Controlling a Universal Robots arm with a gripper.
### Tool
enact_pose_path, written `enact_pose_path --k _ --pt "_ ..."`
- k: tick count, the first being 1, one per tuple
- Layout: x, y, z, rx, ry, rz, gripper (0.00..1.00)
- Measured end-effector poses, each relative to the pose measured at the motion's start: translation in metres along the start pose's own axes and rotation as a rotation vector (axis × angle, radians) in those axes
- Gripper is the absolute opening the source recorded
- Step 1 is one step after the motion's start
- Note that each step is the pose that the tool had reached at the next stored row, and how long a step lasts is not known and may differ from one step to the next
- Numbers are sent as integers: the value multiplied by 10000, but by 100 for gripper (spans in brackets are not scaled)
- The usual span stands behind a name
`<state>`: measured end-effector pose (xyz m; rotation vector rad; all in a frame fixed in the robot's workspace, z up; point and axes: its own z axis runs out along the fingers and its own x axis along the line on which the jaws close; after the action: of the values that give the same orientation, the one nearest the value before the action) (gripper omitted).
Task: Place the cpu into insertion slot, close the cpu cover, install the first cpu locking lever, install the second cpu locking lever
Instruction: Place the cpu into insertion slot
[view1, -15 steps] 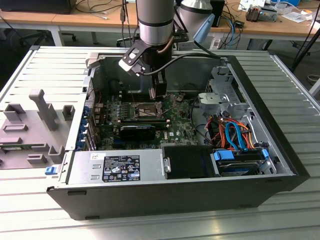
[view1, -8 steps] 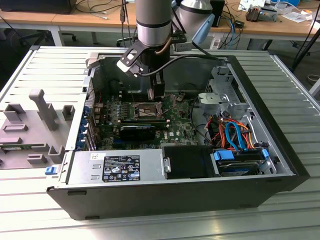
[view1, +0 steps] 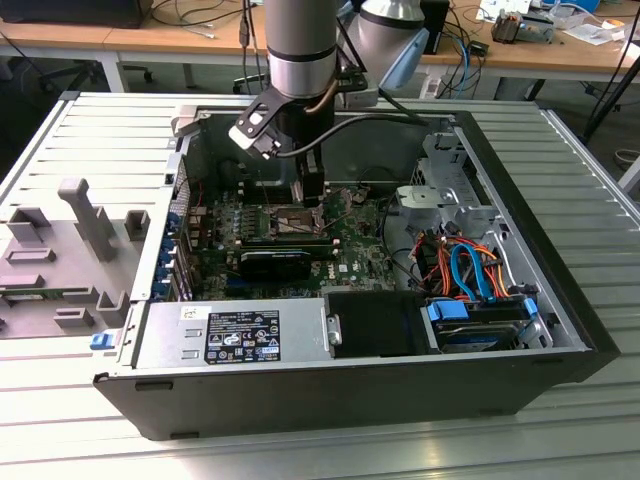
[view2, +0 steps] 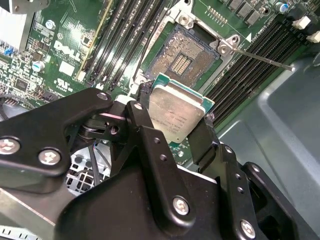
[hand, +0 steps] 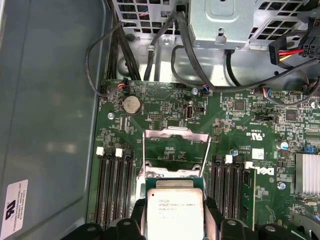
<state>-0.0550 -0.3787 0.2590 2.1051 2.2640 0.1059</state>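
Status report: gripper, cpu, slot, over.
Gripper shut on cpu. Insertion slot empty, cpu cover open. Nothing between cpu and slot.

Work surface: grey ribbed metal table (view1: 570, 430), pale light reflecting off its slats. Behind it, a long wooden desk (view1: 120, 40) on white legs, loose cables (view1: 195, 14) strewn across the top. Dark floor (view1: 45, 75) shows under the desk. Lighting even and diffuse overall.

In the second wrist view the jaws are hiding two edges of the cpu (view2: 177, 117), which is covering a corner of the insertion slot (view2: 182, 57). In the first wrist view the picture's edge is cutting the cpu off. In the exterior view the arm (view1: 300, 60) is blocking the cpu.
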Motion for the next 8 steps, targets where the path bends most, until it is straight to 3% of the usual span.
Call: enact_pose_path --k 3,8 --pt "0 -2 8 2 -38 172 55" --pt "1 -22 42 0 -41 206 55"
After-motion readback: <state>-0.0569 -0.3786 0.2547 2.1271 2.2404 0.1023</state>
